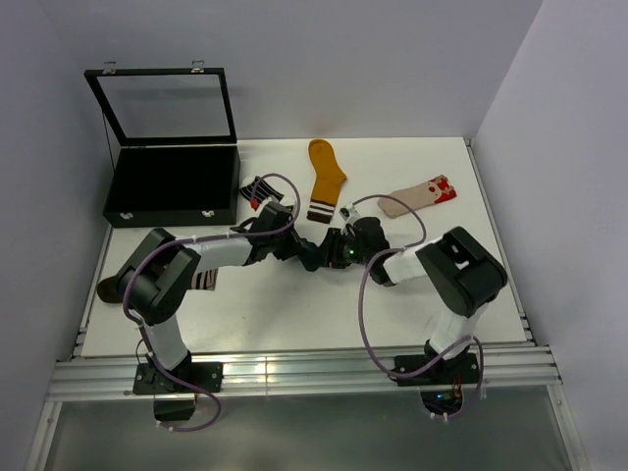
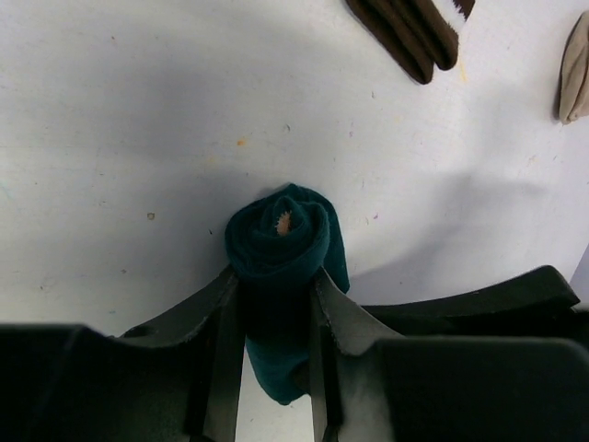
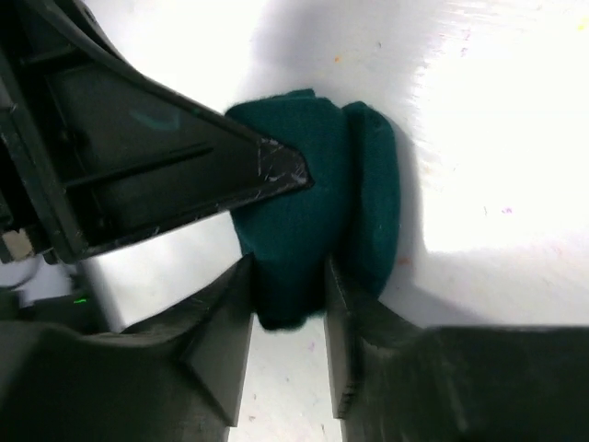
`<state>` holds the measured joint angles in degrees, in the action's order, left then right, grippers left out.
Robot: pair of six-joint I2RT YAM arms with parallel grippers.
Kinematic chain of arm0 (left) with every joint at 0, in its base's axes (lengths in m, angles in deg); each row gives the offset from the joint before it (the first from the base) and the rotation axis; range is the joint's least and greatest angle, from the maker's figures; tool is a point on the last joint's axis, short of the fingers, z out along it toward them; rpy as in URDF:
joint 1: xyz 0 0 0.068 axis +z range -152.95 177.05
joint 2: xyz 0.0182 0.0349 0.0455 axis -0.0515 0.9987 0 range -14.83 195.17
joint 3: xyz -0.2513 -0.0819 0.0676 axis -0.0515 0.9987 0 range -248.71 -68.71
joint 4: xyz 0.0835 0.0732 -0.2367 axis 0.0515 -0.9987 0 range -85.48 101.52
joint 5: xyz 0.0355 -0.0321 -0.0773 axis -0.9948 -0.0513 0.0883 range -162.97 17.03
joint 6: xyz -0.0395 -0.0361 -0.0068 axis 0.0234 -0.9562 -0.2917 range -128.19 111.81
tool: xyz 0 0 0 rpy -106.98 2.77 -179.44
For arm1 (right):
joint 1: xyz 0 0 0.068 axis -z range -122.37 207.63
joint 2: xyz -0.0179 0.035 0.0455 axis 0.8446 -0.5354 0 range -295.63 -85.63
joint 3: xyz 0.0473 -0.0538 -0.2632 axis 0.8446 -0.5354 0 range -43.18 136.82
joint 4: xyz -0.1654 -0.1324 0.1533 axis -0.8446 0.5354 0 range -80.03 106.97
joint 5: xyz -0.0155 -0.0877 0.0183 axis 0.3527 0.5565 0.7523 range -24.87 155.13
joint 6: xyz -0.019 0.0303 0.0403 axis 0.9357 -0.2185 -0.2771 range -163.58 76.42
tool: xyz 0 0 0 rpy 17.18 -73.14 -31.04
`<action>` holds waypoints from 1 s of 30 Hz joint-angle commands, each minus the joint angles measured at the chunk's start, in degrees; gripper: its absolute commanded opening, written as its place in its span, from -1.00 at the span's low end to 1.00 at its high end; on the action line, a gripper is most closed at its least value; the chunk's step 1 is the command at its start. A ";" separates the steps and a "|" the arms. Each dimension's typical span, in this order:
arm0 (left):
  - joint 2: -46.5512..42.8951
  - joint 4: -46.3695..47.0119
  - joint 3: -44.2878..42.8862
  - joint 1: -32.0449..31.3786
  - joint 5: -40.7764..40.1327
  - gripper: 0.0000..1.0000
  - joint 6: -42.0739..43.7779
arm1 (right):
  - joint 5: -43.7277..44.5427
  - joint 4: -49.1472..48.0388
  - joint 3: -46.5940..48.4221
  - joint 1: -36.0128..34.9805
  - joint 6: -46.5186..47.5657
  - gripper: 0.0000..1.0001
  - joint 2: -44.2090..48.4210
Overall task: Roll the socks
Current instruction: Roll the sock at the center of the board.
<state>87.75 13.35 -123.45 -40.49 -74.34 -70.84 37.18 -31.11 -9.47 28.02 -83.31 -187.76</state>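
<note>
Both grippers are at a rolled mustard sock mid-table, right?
Not mustard: the left gripper is shut on a rolled teal sock and the right gripper is opening around it, per both wrist views. The mustard sock lies unrolled farther back.

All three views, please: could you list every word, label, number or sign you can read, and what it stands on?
None is readable in any view.
The case, mustard sock and teal sock bear no lettering.
The red-white print on the beige sock is too small to make out.
</note>
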 commanded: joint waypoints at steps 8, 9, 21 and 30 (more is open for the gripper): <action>2.27 -8.24 -2.74 0.10 -2.85 -0.53 3.94 | 32.74 21.47 4.52 -11.87 21.61 0.15 15.73; 2.27 -8.42 -3.17 -0.08 -2.85 -0.53 4.03 | 34.00 21.74 4.87 -12.66 23.53 0.16 15.73; 2.53 -9.21 -3.79 -0.34 -2.94 -0.53 4.38 | 44.03 21.57 9.26 -22.33 32.34 0.20 9.41; 2.80 -9.12 -4.06 -0.43 -2.41 -0.53 4.47 | 49.56 21.30 11.02 -24.97 34.19 0.17 2.38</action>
<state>88.85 8.17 -127.05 -40.69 -74.89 -68.40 83.19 -9.69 -0.16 3.83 -50.52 -182.64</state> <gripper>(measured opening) 0.321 0.591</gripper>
